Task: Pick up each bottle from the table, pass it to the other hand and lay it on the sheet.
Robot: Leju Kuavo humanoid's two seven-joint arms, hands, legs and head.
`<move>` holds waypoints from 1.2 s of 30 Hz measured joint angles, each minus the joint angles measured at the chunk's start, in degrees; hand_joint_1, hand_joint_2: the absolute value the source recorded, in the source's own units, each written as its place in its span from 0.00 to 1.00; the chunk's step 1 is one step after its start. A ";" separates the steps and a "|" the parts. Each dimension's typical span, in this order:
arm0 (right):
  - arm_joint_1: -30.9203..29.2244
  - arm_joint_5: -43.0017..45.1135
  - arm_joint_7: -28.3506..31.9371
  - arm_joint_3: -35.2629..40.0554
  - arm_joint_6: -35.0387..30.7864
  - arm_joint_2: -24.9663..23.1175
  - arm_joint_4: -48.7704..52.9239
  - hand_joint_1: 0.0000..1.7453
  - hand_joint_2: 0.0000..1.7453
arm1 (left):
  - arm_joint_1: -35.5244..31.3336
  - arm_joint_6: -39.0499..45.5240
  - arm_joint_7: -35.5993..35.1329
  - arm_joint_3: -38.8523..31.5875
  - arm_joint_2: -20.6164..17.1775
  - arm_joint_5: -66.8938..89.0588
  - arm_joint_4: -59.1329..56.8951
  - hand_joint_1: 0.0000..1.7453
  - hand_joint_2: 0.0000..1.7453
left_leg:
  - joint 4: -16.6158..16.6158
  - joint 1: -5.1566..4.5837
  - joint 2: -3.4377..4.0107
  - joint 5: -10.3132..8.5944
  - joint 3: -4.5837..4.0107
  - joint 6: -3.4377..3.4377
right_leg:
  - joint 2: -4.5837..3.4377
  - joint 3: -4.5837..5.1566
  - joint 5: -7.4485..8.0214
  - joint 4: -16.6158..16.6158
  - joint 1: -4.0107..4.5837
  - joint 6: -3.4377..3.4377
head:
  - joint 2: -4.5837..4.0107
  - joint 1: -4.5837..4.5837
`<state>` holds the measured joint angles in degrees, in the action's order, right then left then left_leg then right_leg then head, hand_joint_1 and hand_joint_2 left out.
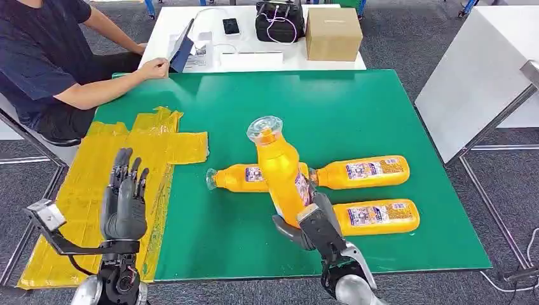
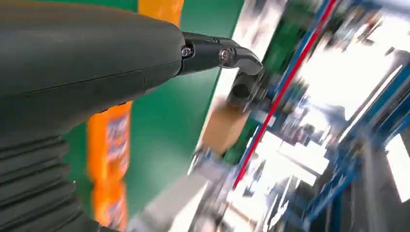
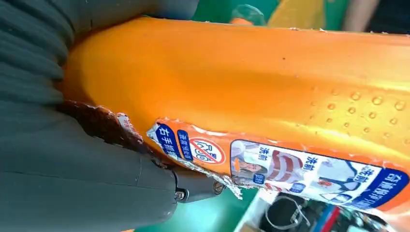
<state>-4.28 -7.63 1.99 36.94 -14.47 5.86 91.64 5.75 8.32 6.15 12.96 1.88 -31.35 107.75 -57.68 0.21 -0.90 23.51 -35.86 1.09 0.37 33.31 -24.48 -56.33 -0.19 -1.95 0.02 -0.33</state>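
Observation:
My right hand [image 1: 309, 223] grips the lower body of an orange bottle [image 1: 279, 168] and holds it raised above the green table [image 1: 356, 101], clear cap pointing up and away. In the right wrist view the held bottle [image 3: 270, 77] and its torn label sit against my thumb. Three more orange bottles lie on the table: one behind the held bottle [image 1: 238, 177], one to the right [image 1: 363, 171], one nearest the front [image 1: 379, 216]. My left hand [image 1: 124, 198] is raised over the yellow sheet [image 1: 95, 184], fingers straight and apart, holding nothing.
A person sits at the far left with a hand [image 1: 154, 67] at the table's corner. Behind the green table a white table carries a cardboard box [image 1: 333, 33], a black bag [image 1: 279, 20] and a tablet [image 1: 183, 47]. A white panel [image 1: 477, 82] stands right.

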 measured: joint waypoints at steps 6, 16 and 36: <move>0.25 0.26 0.40 -0.88 0.22 0.02 2.06 1.00 1.00 | -0.03 -2.92 -1.93 0.87 -0.13 -1.77 -0.24 0.00 1.00 | 0.00 0.00 0.00 -0.01 0.01 0.00 | 0.00 -0.01 0.02 -0.01 0.00 -0.01 | 0.00 0.00; -1.69 -4.11 -1.25 0.17 5.34 0.28 2.45 1.00 1.00 | -0.05 -12.34 -6.48 1.66 -0.37 -4.13 -1.18 0.00 1.00 | 0.00 0.00 0.02 0.00 -0.02 0.00 | -0.01 0.01 0.00 -0.01 0.01 0.00 | 0.00 0.00; -9.29 -14.03 -3.69 11.50 16.98 0.59 -2.25 1.00 1.00 | -0.01 -22.05 -8.47 2.38 -1.81 -13.28 -2.12 0.00 1.00 | 0.00 0.00 -0.01 -0.01 -0.03 0.00 | 0.00 0.00 0.00 -0.02 0.01 0.00 | 0.00 0.00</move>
<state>-13.56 -21.66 -1.71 48.44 2.51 6.45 89.39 5.74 -13.73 -2.32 15.34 0.07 -44.63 105.63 -57.68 0.22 -0.91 23.50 -35.89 1.09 0.37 33.30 -24.47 -56.36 -0.18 -1.95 0.02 -0.33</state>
